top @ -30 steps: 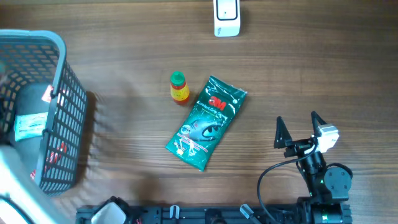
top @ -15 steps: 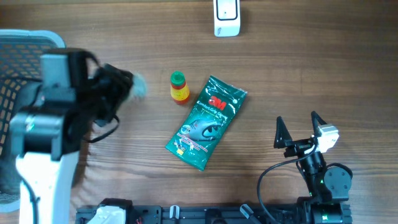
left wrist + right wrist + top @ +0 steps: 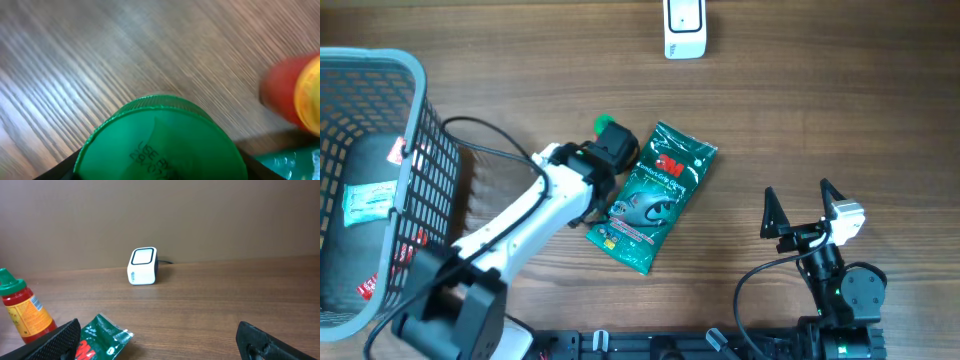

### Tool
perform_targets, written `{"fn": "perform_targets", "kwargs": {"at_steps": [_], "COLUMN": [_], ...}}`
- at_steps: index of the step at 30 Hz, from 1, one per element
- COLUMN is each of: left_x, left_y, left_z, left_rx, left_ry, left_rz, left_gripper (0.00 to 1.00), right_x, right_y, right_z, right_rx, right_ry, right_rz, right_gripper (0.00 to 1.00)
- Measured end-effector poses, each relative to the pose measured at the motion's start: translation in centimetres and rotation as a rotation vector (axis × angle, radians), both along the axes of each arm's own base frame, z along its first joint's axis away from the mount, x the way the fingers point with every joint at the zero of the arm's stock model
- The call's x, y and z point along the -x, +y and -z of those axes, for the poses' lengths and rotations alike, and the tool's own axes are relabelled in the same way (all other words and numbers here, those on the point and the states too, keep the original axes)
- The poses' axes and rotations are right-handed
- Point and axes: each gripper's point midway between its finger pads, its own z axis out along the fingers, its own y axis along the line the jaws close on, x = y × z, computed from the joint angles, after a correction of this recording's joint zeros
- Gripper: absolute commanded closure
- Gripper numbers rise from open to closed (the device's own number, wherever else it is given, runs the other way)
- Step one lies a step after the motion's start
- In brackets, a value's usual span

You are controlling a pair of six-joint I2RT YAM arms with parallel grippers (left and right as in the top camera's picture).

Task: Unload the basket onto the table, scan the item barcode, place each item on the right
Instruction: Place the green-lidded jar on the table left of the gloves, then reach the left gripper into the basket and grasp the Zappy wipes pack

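A round green lid (image 3: pixel 160 145) printed "USE BY" fills the bottom of the left wrist view, gripped between the dark jaws of my left gripper (image 3: pixel 160 172). Only the lid of this item shows. Overhead, the left gripper (image 3: pixel 617 150) hangs mid-table, over the spot by the green 3M packet (image 3: pixel 650 195). The white scanner (image 3: pixel 684 28) stands at the far edge, also in the right wrist view (image 3: pixel 142 266). My right gripper (image 3: pixel 803 212) rests at the near right, wide open and empty (image 3: pixel 157 337).
A red sauce bottle (image 3: pixel 20 310) with a green cap and yellow label stands left of the packet (image 3: pixel 102 335), blurred in the left wrist view (image 3: pixel 295 90). A grey basket (image 3: pixel 420 180) with several items sits at the left edge.
The left arm swung out of the basket and rightward across the table to the bottle and packet, carrying the green-lidded item. The right arm stayed still.
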Motion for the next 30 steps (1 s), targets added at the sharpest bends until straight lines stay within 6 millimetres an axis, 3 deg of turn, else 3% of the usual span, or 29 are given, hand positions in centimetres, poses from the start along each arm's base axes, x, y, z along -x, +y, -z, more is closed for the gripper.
{"fn": "perform_targets", "kwargs": {"at_steps": [1, 3, 4, 9, 12, 14, 16, 19, 21, 24, 27, 30], "left_x": [-0.1, -0.6, -0.7, 0.3, 1.3, 0.2, -0.3, -1.1, -0.9, 1.7, 5.1, 7.4], "left_y": [-0.1, -0.8, -1.2, -1.2, -0.1, 0.3, 1.2, 3.7, 6.3, 13.9, 21.0, 26.3], "left_z": [0.4, 1.3, 1.8, 1.7, -0.9, -8.3, -13.6, -23.6, -27.5, -33.3, -36.7, -40.3], "left_rx": [0.002, 0.016, 0.018, 0.003, -0.037, -0.004, 0.017, 0.057, 0.027, -0.128, -0.29, -0.478], "left_ry": [-0.008, -0.029, -0.036, -0.018, -0.001, -0.141, -0.273, -0.618, -0.778, -1.022, -1.163, -1.231], "left_rz": [-0.032, -0.084, -0.098, -0.127, -0.129, -0.133, -0.143, -0.179, -0.235, -0.471, -0.747, -0.906], "left_gripper": [0.42, 0.06, 0.0, 0.0, 0.0, 0.0, 0.0, 0.0, 0.0, 0.0, 0.0, 0.0], "right_x": [0.0, 0.0, 0.0, 0.0, 0.0, 0.0, 0.0, 0.0, 0.0, 0.0, 0.0, 0.0], "right_y": [0.0, 0.0, 0.0, 0.0, 0.0, 0.0, 0.0, 0.0, 0.0, 0.0, 0.0, 0.0], "right_z": [0.0, 0.0, 0.0, 0.0, 0.0, 0.0, 0.0, 0.0, 0.0, 0.0, 0.0, 0.0], "right_rx": [0.0, 0.0, 0.0, 0.0, 0.0, 0.0, 0.0, 0.0, 0.0, 0.0, 0.0, 0.0], "right_ry": [0.0, 0.0, 0.0, 0.0, 0.0, 0.0, 0.0, 0.0, 0.0, 0.0, 0.0, 0.0], "right_rz": [0.0, 0.0, 0.0, 0.0, 0.0, 0.0, 0.0, 0.0, 0.0, 0.0, 0.0, 0.0], "right_gripper": [0.0, 0.0, 0.0, 0.0, 0.0, 0.0, 0.0, 0.0, 0.0, 0.0, 0.0, 0.0]}}
